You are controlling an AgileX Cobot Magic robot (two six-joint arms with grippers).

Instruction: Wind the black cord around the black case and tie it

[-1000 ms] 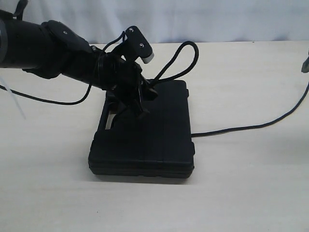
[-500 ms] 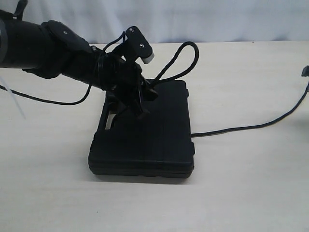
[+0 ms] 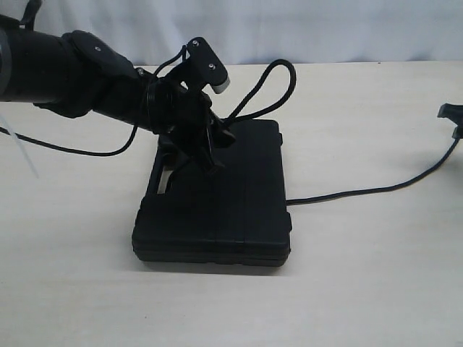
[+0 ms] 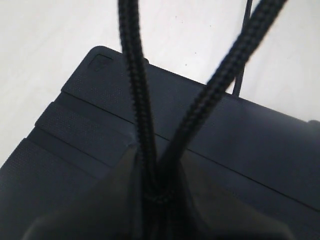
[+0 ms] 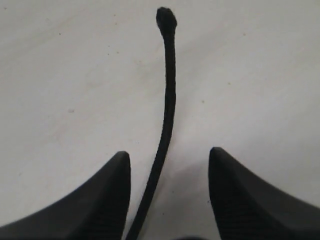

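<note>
The black case [image 3: 217, 210] lies flat in the middle of the table. My left gripper [image 3: 214, 147] hovers over its far half, shut on a loop of the black cord [image 3: 283, 78] that arches up behind the case. In the left wrist view two braided strands of the cord [image 4: 137, 100] rise from between the closed fingers, above the ribbed case lid [image 4: 75, 125]. Another stretch of the cord [image 3: 362, 191] leaves the case's right side and curves to the right edge, where my right gripper [image 3: 451, 114] shows. That right gripper [image 5: 169, 151] is open, with the cord [image 5: 167, 105] on the table between its fingers, untouched.
A thin glossy robot cable [image 3: 72, 150] hangs from the left arm over the table's left part. The bulky left arm [image 3: 65, 72] spans the upper left. A white backdrop stands behind the table's far edge. The cord's tip [image 5: 166, 17] lies on the bare table.
My right gripper has come lower and further into view at the right edge, over the cord's end. The left gripper still holds the loop in nearly the same place.
</note>
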